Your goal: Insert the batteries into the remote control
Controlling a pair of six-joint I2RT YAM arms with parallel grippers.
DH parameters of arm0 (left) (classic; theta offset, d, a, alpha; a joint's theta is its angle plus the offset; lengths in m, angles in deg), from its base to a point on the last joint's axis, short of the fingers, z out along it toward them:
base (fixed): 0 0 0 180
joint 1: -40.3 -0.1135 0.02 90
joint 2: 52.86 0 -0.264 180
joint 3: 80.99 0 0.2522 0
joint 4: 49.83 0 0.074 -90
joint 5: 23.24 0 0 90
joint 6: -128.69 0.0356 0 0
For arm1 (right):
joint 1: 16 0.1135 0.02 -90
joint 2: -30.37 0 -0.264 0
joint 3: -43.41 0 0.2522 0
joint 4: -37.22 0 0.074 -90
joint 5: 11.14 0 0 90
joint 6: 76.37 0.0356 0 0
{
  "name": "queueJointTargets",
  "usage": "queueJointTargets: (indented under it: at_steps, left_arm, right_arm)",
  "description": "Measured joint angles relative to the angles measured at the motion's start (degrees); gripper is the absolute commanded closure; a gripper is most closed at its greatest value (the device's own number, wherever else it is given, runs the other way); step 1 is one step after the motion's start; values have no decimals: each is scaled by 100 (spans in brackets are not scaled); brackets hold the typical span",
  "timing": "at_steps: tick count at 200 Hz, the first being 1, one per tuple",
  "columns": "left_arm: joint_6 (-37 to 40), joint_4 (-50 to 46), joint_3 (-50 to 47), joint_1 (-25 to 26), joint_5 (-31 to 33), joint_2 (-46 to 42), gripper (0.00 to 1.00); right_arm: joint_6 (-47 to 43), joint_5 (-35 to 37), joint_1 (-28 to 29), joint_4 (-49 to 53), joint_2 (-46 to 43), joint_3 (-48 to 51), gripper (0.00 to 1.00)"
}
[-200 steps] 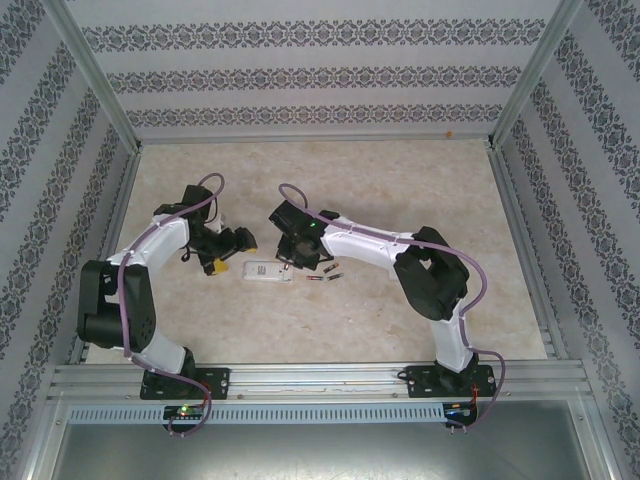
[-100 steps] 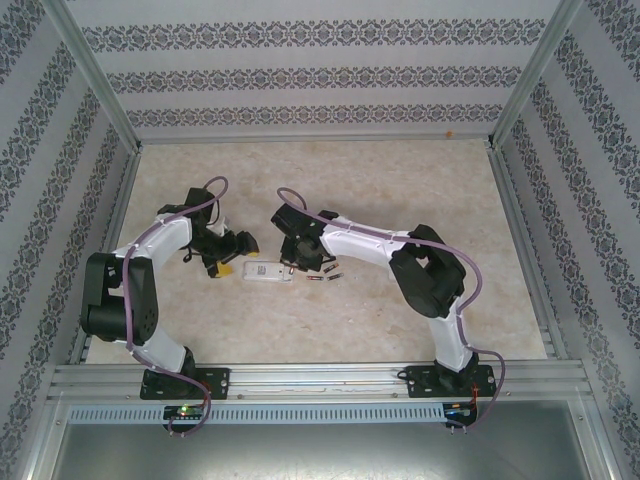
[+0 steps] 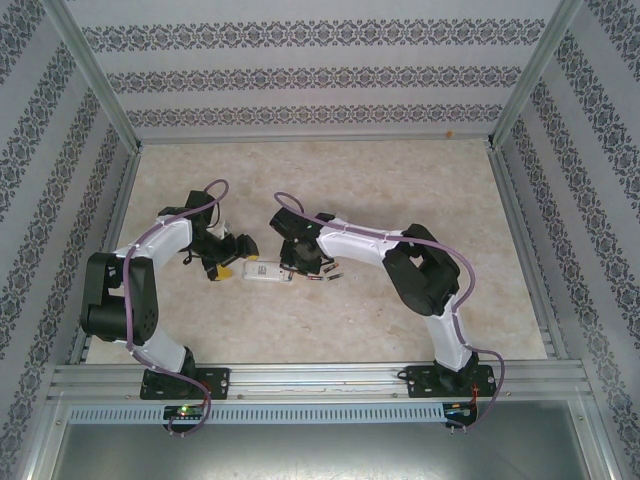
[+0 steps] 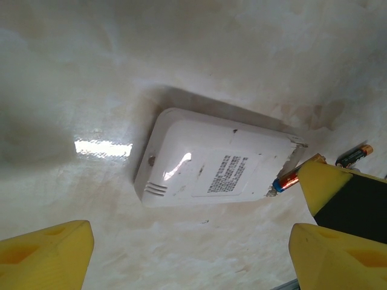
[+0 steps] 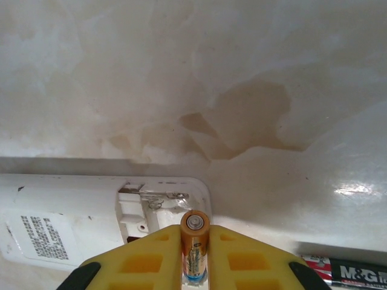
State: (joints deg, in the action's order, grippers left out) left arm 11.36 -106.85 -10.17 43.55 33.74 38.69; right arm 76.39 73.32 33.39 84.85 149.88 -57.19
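One white remote control (image 4: 217,160) lies label side up on the table (image 3: 400,180), with its battery bay (image 5: 154,205) uncovered at the end nearest my right gripper (image 5: 195,237). That one's clamped on a single battery (image 5: 195,225), tip right at the bay. My left gripper (image 4: 192,257) is spread wide around the remote, gripping nothing. Just right of the remote I count two loose batteries (image 3: 318,279), maybe more, too tiny to tell.

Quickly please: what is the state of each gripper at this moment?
Left gripper: open, holding nothing.
Right gripper: shut on one battery.
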Motion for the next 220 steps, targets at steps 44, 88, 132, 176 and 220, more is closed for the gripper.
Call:
queueJointTargets:
  at_steps: [44,88,132,176,220]
  left_arm:
    - [0,0,-33,0,2,-7,15]
    - [0,4,-96,0,2,-20,15]
    - [42,9,-98,0,0,-20,19]
    - [361,-2,133,0,7,245,31]
    - [688,-7,407,0,-4,728,36]
  right_arm:
    - [-31,-9,0,57,13,-9,73]
    - [-129,-4,0,199,13,-94,66]
    - [-81,2,0,232,-17,-157,68]
    - [140,63,0,330,-39,-157,74]
    - [184,61,0,323,-39,-157,79]
